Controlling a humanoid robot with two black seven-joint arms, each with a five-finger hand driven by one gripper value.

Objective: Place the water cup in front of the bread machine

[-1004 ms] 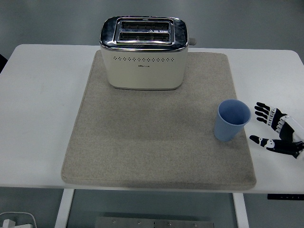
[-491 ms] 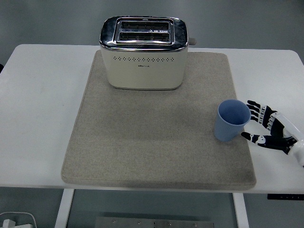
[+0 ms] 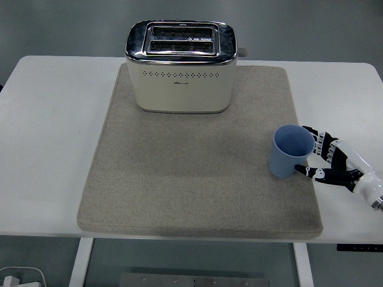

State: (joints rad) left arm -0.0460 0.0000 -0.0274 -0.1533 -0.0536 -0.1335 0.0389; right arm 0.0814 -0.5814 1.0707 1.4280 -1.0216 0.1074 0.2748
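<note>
Quick status from my end: basically nothing of the actual move is done yet. The blue water cup (image 3: 291, 151) sits upright on the right side of the grey mat (image 3: 179, 191), well off to the right of the bread machine (image 3: 180, 67), which stands at the back of the mat. The spot in front of the bread machine is bare mat.

My right hand (image 3: 328, 162) is right at the cup, fingers spread around its right side, thumb low near the base and the other fingers up near the rim. I'd call it open, cupping but not clamped. Whether any fingertip touches the cup wall, I honestly can't tell from this angle. The left hand isn't in the picture at all.

So what's left: close on the cup, lift it, carry it left across the mat, and set it down in front of the bread machine.
</note>
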